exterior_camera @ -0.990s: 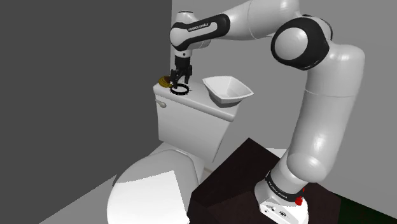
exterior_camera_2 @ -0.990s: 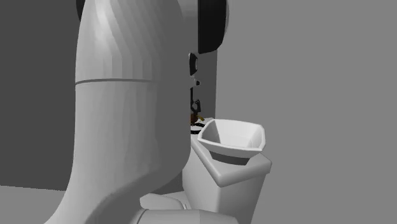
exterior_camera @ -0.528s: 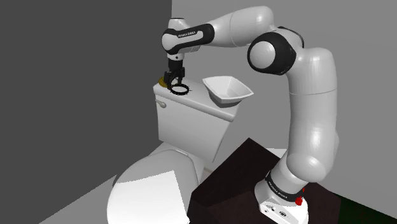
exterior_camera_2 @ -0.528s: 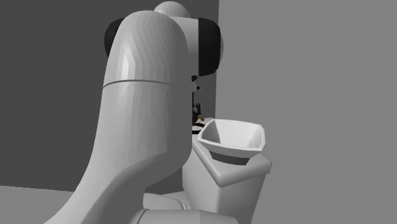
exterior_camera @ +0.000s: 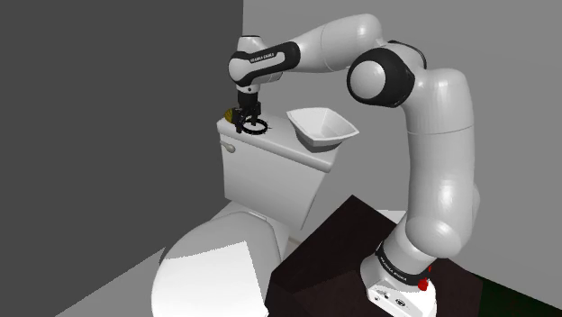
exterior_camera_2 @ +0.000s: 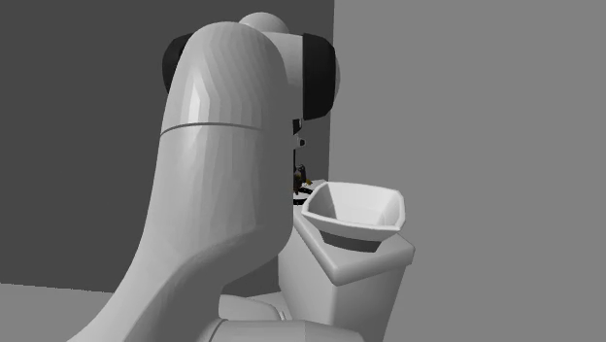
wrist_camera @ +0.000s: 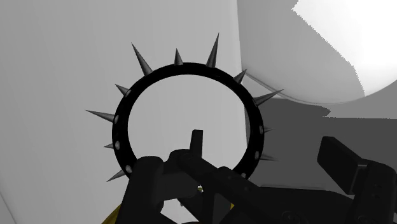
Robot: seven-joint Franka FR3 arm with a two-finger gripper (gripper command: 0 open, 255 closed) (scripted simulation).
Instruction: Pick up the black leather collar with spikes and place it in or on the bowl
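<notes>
Gripper [exterior_camera: 245, 118] first: from the shoulder view it hangs straight down over the toilet tank lid [exterior_camera: 284, 147], right on top of the black spiked collar [exterior_camera: 257, 128]. The collar lies flat near the lid's left end, with a small yellowish thing [exterior_camera: 231, 114] just beside it. The white bowl [exterior_camera: 321, 128] sits on the same lid, off to that view's right, so the carry looks like a short hop. In the second exterior view the arm [exterior_camera_2: 223, 194] blocks most of the scene, but you can see the bowl [exterior_camera_2: 354, 216] parked on the near end of the tank. The wrist view is the useful one: the collar [wrist_camera: 189, 68] is a flat ring with its spikes pointing outward. The two fingers [wrist_camera: 149, 184] are spread apart, straddling the buckle side of the band, one over the ring's opening and the other outside the ring. My guess is that's deliberate, since pinching across the band dodges the spikes. Nothing looks clamped yet, so I'd say the collar is resting on the lid, not lifted.
</notes>
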